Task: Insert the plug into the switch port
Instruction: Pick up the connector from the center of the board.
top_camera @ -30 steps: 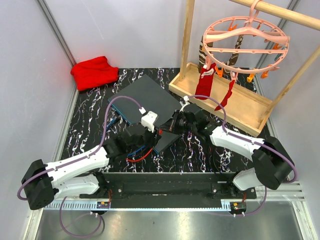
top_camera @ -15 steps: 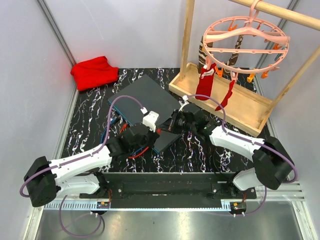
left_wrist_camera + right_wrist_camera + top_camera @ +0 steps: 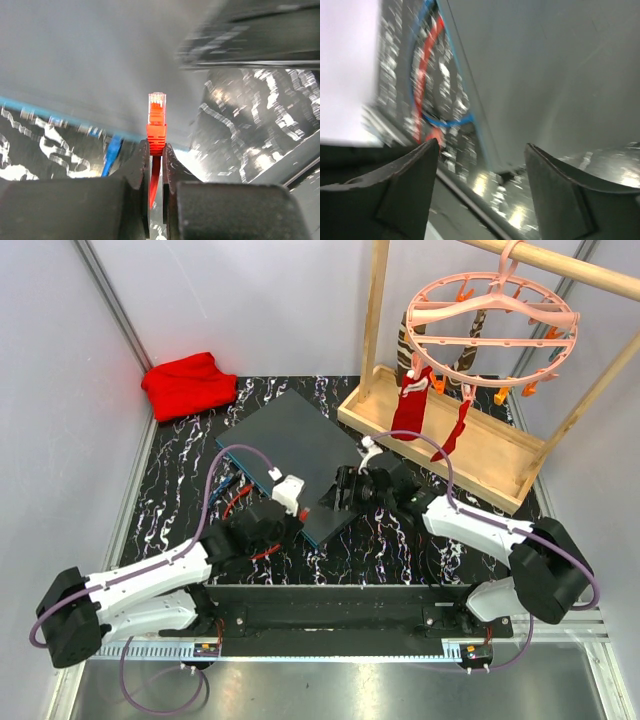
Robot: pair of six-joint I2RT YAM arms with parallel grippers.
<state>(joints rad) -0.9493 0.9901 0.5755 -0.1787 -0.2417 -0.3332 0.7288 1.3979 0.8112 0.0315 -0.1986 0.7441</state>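
Left gripper (image 3: 156,150) pinches red plug (image 3: 156,112), long axis in line with fingers, tip aimed at switch (image 3: 75,60) near ahead, toward its blue front edge. Right gripper (image 3: 480,146) wide, empty, above switch.

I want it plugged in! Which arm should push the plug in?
Left: the left claw pinches the red clear-tipped cable plug, near the teal edge of the flat dark grey switch box. The right claw stands open and empty.
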